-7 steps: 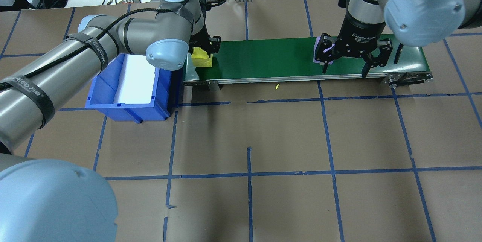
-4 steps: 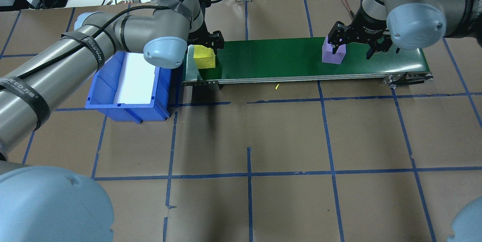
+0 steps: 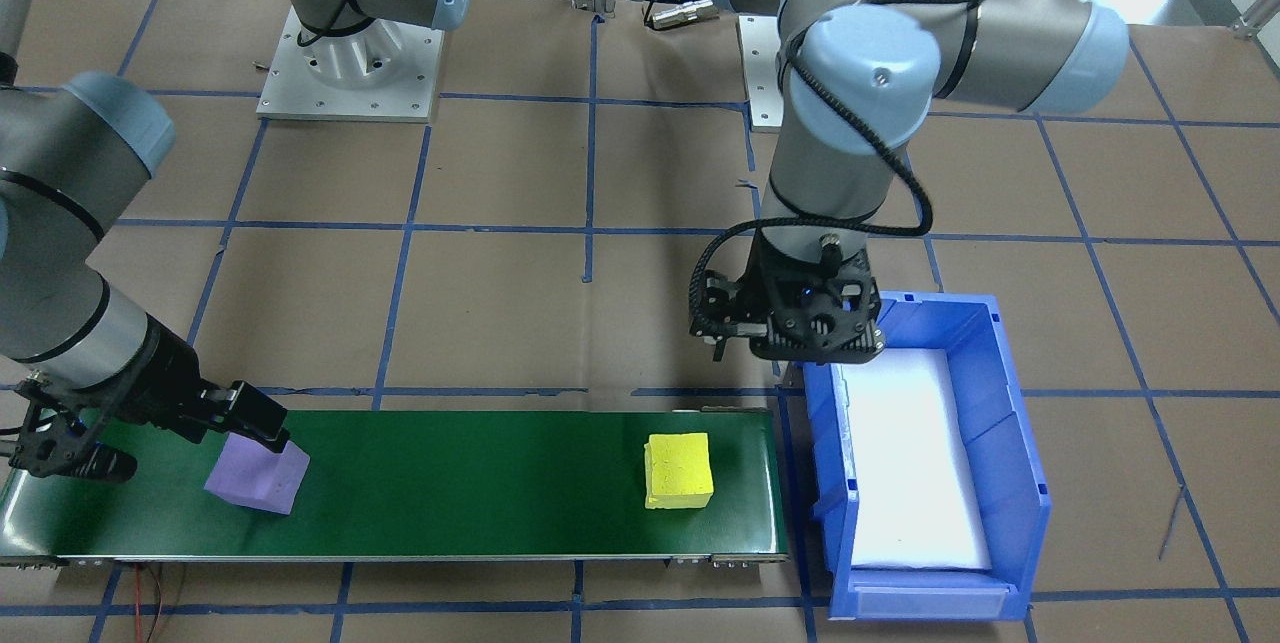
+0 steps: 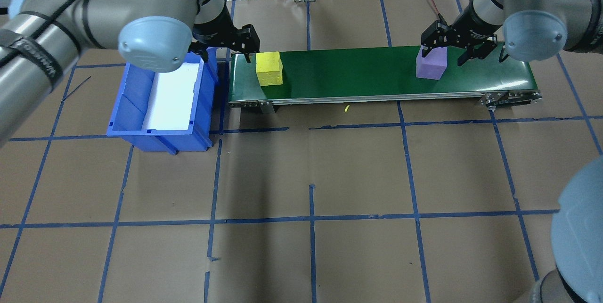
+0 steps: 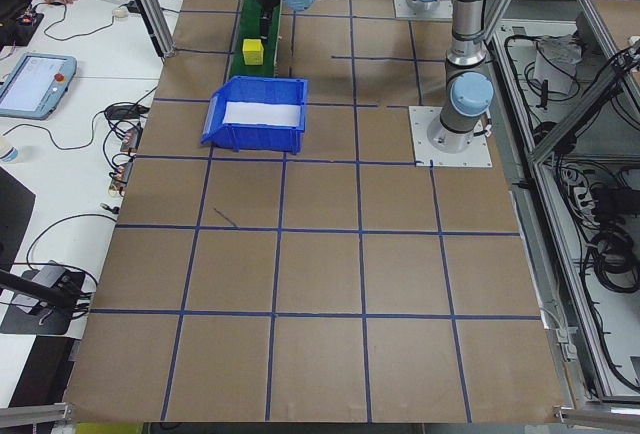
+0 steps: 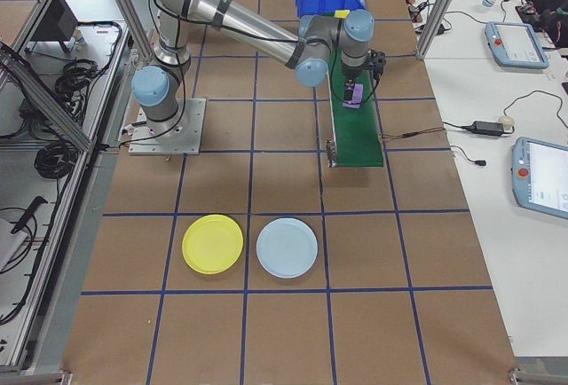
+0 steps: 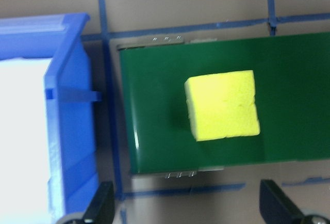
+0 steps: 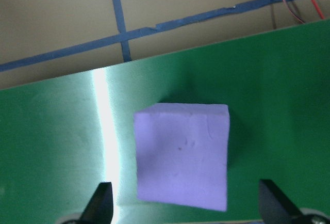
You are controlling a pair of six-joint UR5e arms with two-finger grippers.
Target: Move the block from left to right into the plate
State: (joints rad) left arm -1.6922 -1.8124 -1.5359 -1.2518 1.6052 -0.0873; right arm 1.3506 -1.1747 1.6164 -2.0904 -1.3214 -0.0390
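Note:
A yellow block (image 4: 268, 68) (image 3: 679, 471) (image 7: 223, 105) lies near the left end of the green conveyor belt (image 4: 353, 72). A purple block (image 4: 431, 63) (image 3: 258, 474) (image 8: 181, 154) lies near the belt's right end. My left gripper (image 4: 221, 47) (image 3: 790, 328) (image 7: 188, 208) hangs open and empty by the gap between bin and belt, apart from the yellow block. My right gripper (image 4: 446, 50) (image 3: 170, 441) (image 8: 186, 208) is open just above the purple block, at its far side. The yellow plate (image 6: 213, 243) lies on the table far from the belt.
A blue bin (image 4: 160, 131) (image 3: 1030, 483) with a white lining stands against the belt's left end. A light blue plate (image 6: 287, 247) lies beside the yellow one. Operators' tablets and cables line the side desk (image 6: 524, 43).
My left gripper has drawn back from the yellow block toward the bin. My right gripper has come down toward the purple block. Both blocks stand further right on the belt.

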